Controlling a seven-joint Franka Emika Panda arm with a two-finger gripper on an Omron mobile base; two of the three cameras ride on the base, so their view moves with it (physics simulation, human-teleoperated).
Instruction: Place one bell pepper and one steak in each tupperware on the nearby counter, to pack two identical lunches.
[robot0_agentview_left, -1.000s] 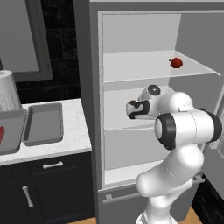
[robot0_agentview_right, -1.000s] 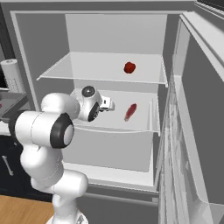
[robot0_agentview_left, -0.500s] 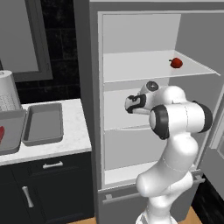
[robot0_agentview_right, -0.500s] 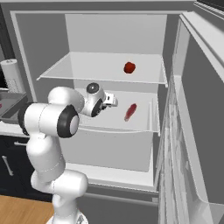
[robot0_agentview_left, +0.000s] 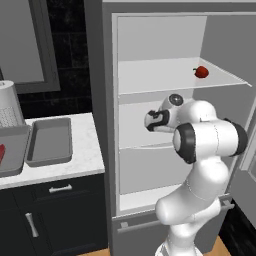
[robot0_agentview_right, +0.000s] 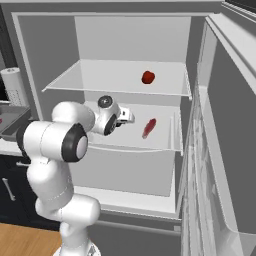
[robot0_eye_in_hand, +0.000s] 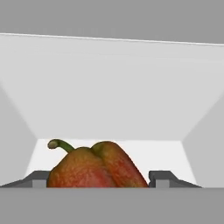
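Reaching deeper than a second ago, the gripper (robot0_eye_in_hand: 98, 181) is narrowing its still-parted jaws around one bell pepper (robot0_eye_in_hand: 95, 166) on the fridge's middle shelf (robot0_agentview_right: 150, 142); another red item (robot0_agentview_right: 147, 77) is sitting on the upper shelf, two tupperwares (robot0_agentview_left: 49, 141) waiting on the counter (robot0_agentview_left: 85, 157).

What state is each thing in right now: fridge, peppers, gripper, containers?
fridge door: swung open.
bell pepper: lying on the middle shelf, between the fingertips.
gripper: jaws astride the pepper; grip not confirmed.
red item: resting on the upper shelf.
tupperware: lidless, on the counter.
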